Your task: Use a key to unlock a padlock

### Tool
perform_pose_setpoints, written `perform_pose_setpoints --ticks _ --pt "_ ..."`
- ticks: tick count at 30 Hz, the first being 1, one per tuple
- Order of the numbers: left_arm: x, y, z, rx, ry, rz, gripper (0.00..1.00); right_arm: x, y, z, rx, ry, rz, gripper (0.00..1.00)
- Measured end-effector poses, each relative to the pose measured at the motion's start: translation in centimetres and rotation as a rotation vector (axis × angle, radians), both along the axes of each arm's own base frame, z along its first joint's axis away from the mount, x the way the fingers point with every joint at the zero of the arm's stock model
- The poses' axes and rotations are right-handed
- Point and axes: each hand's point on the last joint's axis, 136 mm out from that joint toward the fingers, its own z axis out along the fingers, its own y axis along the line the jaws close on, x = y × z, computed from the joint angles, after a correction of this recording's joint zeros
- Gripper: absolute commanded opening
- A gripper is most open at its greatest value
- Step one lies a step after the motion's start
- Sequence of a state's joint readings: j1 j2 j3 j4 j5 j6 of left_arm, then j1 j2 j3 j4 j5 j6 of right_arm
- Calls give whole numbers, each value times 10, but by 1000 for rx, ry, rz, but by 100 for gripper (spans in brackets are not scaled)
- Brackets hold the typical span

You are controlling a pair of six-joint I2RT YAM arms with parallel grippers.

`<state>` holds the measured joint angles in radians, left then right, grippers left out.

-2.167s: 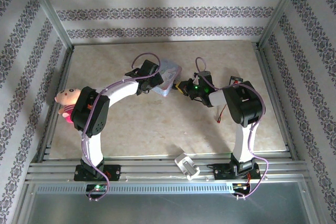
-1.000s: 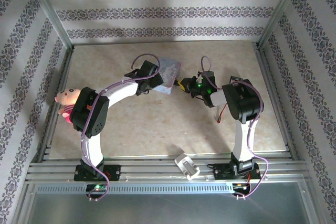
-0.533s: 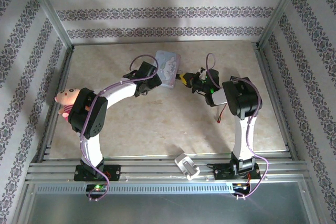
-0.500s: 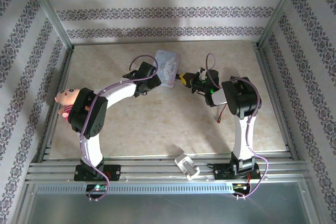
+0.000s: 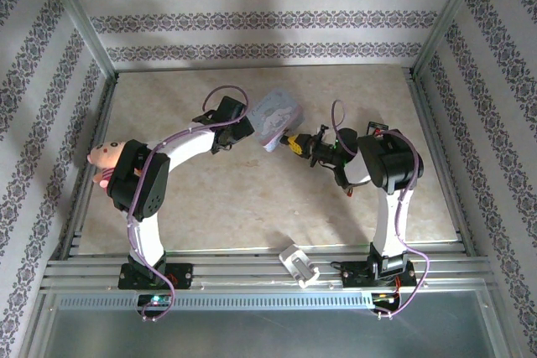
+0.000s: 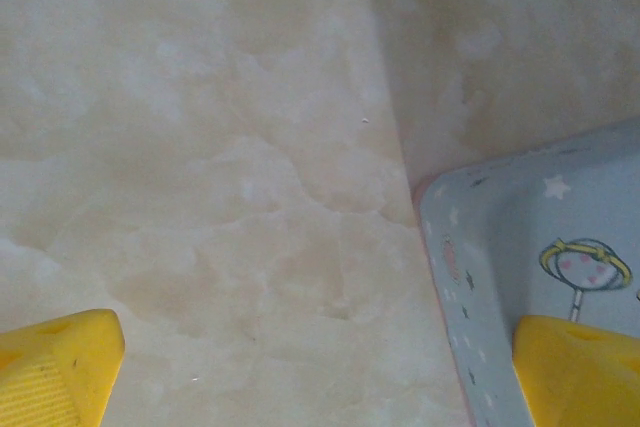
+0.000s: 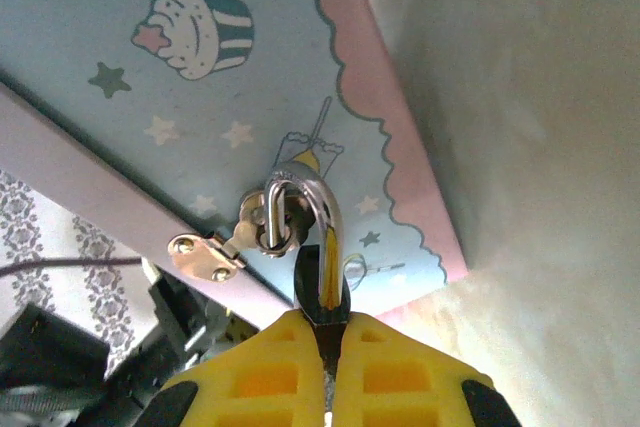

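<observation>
The padlock (image 7: 320, 292) has its small black body pinched between the yellow fingers of my right gripper (image 7: 325, 347), which is shut on it. Its silvery shackle (image 7: 312, 205) hooks through the brass hasp ring (image 7: 275, 222) of the pale blue cartoon tin (image 7: 200, 57). In the top view the tin (image 5: 279, 116) sits tilted mid-table, with the right gripper (image 5: 294, 144) at its near right corner. My left gripper (image 6: 320, 387) stands open beside the tin (image 6: 530, 247); one fingertip (image 6: 580, 372) lies over the tin and bare table shows between the fingers. The key is out of view.
A pink plush doll (image 5: 105, 159) lies by the left arm's elbow. A white boxy piece (image 5: 299, 263) rests on the front rail. Aluminium frame posts and patterned walls close in the beige table (image 5: 210, 199) on three sides.
The right gripper has risen a little and turned with the padlock. The tin has swung and tilted with it. The left gripper stays open at the tin's left side.
</observation>
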<state>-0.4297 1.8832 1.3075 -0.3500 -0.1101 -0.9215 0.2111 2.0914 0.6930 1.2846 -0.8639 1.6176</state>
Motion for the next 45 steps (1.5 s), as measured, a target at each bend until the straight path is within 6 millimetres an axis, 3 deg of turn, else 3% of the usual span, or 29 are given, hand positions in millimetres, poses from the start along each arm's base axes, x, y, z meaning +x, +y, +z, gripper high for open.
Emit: perform_pose_setpoints --ticks 6,11,17,20,23,25,27,32,45 --pt "-1 19 -3 62 47 14 99 -14 -1 1 13 12 51 0" --pt "15 13 20 60 6 -13 99 -26 -3 -12 5 52 60 0" --pt "34 -16 78 63 -137 -104 99 -36 4 -22 -7 48 93 0" --pt "32 -51 106 92 -205 -201 99 -36 5 -22 -10 40 96 0" --pt "20 -86 118 158 -224 -308 99 -36 5 -22 -12 35 96 0" --pt "10 -105 111 224 -205 -375 99 -36 5 -22 -13 32 92 0" --pt "0 -114 92 301 -154 -430 99 -36 5 -22 -14 29 93 0" --pt "-24 -103 26 485 39 -511 99 -35 4 -22 -13 24 92 0" --pt "-26 -85 28 585 47 -501 99 -39 -3 -25 -135 -28 103 0"
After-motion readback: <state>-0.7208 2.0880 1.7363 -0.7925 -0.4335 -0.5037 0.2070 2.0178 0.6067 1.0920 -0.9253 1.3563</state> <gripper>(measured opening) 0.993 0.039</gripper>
